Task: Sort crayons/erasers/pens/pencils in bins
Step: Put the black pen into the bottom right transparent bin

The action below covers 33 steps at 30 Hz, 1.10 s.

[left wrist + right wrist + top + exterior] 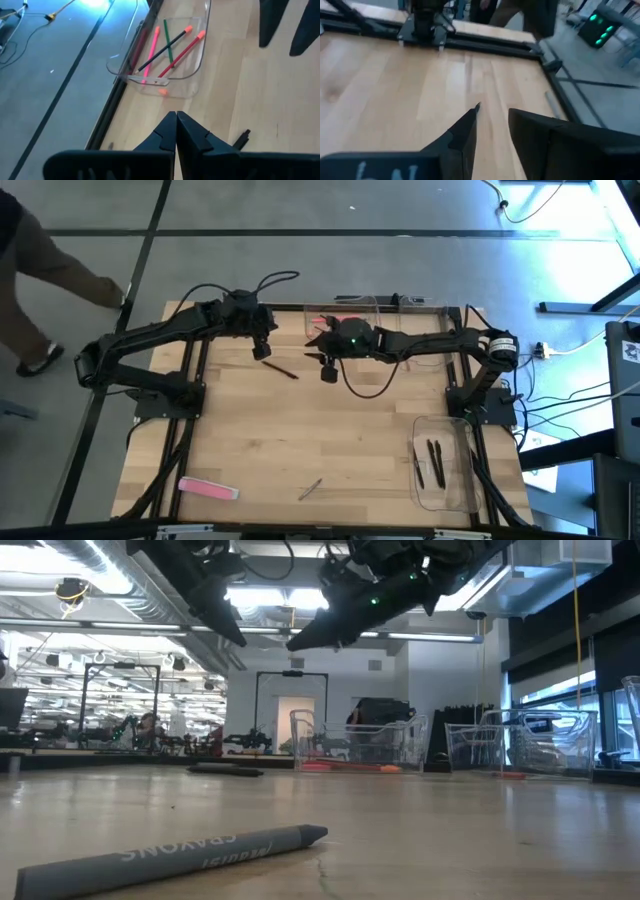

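Note:
My left gripper (262,350) (176,131) hovers shut over the far middle of the table, with nothing between its fingers. A dark red-brown stick (281,368) lies flat on the wood just beside it. My right gripper (327,368) (492,120) hangs open a little to its right, empty and clear of the table. A clear bin (345,315) (195,65) at the far edge holds several pencils (167,47). A second bin (445,465) at the near right holds dark pens. A pink eraser (208,488) and a grey crayon (310,488) (180,855) lie flat near the front edge.
Black frame bars (190,410) run along the table's left and right sides under the arms. A person walks on the floor beyond the far left corner (40,270). Bare wood stretches across the table's middle (320,430).

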{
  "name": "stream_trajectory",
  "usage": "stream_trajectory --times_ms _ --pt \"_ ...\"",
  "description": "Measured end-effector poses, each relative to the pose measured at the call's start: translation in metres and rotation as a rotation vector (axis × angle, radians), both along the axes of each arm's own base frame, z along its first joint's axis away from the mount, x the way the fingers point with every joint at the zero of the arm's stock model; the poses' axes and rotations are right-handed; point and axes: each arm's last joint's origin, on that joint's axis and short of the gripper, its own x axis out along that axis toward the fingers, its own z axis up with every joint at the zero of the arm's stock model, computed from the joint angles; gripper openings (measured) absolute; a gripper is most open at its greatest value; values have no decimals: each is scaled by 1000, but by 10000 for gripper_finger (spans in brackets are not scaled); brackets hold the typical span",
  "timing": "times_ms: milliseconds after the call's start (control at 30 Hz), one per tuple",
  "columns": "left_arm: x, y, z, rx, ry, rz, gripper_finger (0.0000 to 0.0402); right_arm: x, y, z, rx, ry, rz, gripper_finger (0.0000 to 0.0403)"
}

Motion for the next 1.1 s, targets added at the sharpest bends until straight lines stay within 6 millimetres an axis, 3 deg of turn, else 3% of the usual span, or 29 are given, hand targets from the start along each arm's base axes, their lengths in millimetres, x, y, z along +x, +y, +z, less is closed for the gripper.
stream_trajectory --times_ms 300,467,767,1100 --pt "-2 -1 -2 -22 21 27 2 5 6 21 -66 130 -50 168" --pt "0 -5 -3 -30 31 11 1 10 9 34 -41 174 -51 168" --pt "3 -23 -3 -3 59 -34 2 43 12 33 7 324 -48 166" --pt "-20 -48 17 6 -1 -54 1 70 13 15 53 437 -58 167"
